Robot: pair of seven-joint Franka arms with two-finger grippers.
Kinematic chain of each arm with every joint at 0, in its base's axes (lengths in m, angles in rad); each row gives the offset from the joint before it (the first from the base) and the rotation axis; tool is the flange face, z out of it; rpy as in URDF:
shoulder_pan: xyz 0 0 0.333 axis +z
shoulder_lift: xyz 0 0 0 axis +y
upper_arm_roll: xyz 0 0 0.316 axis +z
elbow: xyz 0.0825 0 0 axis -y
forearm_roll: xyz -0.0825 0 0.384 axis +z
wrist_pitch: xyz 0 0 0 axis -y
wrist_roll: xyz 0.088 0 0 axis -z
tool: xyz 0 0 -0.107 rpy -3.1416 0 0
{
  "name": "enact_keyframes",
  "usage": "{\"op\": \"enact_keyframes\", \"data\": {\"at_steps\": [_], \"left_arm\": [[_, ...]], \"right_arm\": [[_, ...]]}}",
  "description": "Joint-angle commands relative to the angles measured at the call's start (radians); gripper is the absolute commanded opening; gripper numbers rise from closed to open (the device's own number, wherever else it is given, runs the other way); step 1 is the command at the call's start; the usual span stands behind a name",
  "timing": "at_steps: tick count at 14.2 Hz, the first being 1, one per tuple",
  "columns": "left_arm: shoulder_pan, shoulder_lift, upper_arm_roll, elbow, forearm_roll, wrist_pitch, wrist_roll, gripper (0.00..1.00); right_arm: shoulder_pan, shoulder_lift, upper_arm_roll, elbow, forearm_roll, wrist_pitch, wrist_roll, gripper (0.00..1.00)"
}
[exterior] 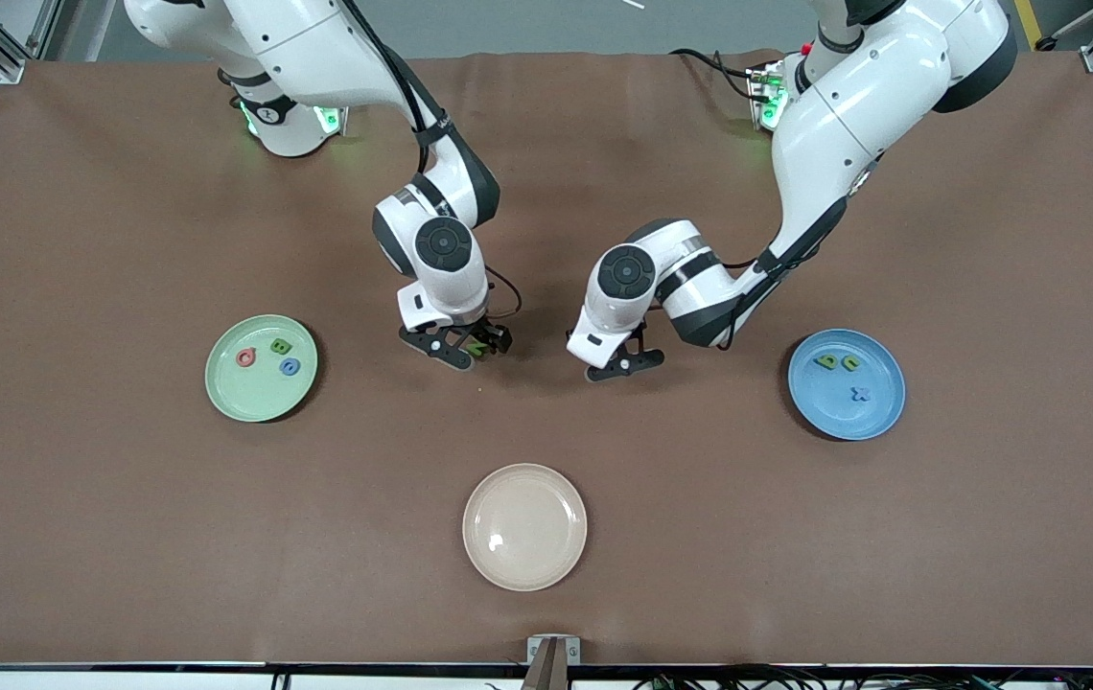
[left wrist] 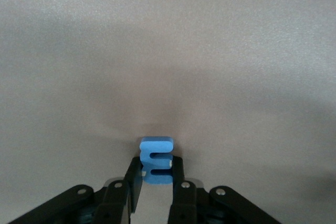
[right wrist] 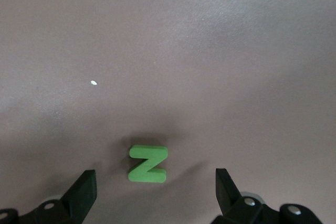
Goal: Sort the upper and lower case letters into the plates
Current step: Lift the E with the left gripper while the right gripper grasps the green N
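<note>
My left gripper (left wrist: 156, 167) is shut on a small blue letter m (left wrist: 156, 157), low over the brown table (exterior: 546, 422) near its middle. In the front view this gripper (exterior: 625, 365) hides the letter. My right gripper (right wrist: 155, 184) stands open around a green Z (right wrist: 148, 163) that lies flat on the table, and its fingers do not touch it. The Z (exterior: 476, 349) peeks out under that gripper (exterior: 458, 347). The mint green plate (exterior: 249, 398) holds a pink-red Q (exterior: 246, 357), a green B (exterior: 280, 346) and a blue G (exterior: 290, 366). The blue plate (exterior: 834, 412) holds two green letters (exterior: 829, 361) and a blue x (exterior: 859, 393).
A cream-beige plate (exterior: 524, 537) with nothing in it sits nearer the front camera than both grippers, midway along the table. The mint plate is toward the right arm's end, the blue plate toward the left arm's end.
</note>
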Motion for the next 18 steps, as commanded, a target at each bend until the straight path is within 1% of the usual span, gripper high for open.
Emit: {"op": "enact_keyframes", "data": {"at_steps": [1,2,4,6,8,10,12,13,14,15,16,18], "left_arm": [[0.002,0.003,0.005,-0.012,0.011,0.013,-0.002,0.12],[0.005,-0.002,0.005,-0.007,0.015,0.013,-0.003,0.08],[0.019,-0.022,0.002,-0.006,0.015,0.007,0.009,0.08],[0.04,-0.052,-0.002,-0.006,0.015,-0.007,0.05,0.09],[0.072,-0.074,-0.027,-0.001,0.015,-0.044,0.138,0.09],[0.141,-0.095,-0.071,-0.001,0.015,-0.099,0.245,0.09],[0.255,-0.121,-0.155,-0.001,0.015,-0.227,0.377,0.09],[0.325,-0.131,-0.207,-0.003,0.015,-0.298,0.435,0.09],[0.399,-0.137,-0.264,-0.003,0.015,-0.358,0.484,0.09],[0.453,-0.145,-0.303,-0.006,0.017,-0.387,0.5,0.09],[0.499,-0.16,-0.318,-0.012,0.023,-0.42,0.518,0.09],[0.559,-0.194,-0.32,-0.027,0.031,-0.431,0.622,0.09]], "right_arm": [[0.014,0.022,-0.014,0.015,-0.008,0.021,0.047,0.95],[0.015,0.025,-0.014,0.015,-0.008,0.033,0.07,0.95],[0.017,0.033,-0.014,0.015,-0.008,0.035,0.075,0.92],[0.018,0.033,-0.014,0.013,-0.008,0.035,0.075,0.85],[0.018,0.034,-0.014,0.012,-0.008,0.035,0.077,0.78],[0.023,0.037,-0.014,0.012,-0.008,0.038,0.078,0.73],[0.024,0.037,-0.014,0.012,-0.008,0.036,0.078,0.68],[0.024,0.037,-0.014,0.012,-0.007,0.035,0.078,0.64],[0.023,0.037,-0.014,0.012,-0.007,0.035,0.078,0.58],[0.023,0.037,-0.014,0.012,-0.007,0.033,0.078,0.5],[0.023,0.037,-0.014,0.01,-0.005,0.033,0.078,0.39],[0.023,0.037,-0.014,0.009,-0.005,0.032,0.078,0.21]]}}
